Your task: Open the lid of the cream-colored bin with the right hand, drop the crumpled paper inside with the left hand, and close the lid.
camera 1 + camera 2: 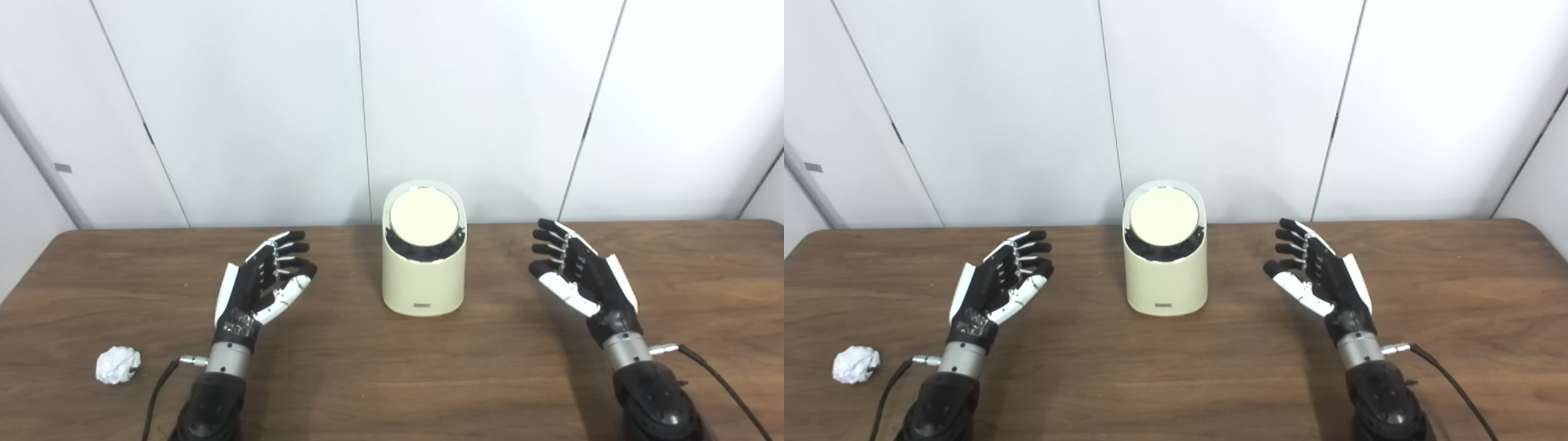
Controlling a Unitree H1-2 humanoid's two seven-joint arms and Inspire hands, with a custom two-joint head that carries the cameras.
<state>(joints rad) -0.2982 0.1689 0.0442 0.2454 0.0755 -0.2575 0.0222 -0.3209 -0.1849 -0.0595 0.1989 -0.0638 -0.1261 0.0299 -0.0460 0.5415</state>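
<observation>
The cream-colored bin (422, 278) stands upright in the middle of the table, its round lid (424, 217) shut and tilted toward me. A white crumpled paper ball (117, 364) lies near the front left of the table. My left hand (263, 285) is open and empty, palm turned inward, left of the bin and right of the paper. My right hand (582, 275) is open and empty, palm turned inward, right of the bin. Neither hand touches anything.
The brown wooden table (392, 380) runs to a white panelled wall (367, 110) just behind the bin. Black cables (723, 383) trail from both wrists over the table's front.
</observation>
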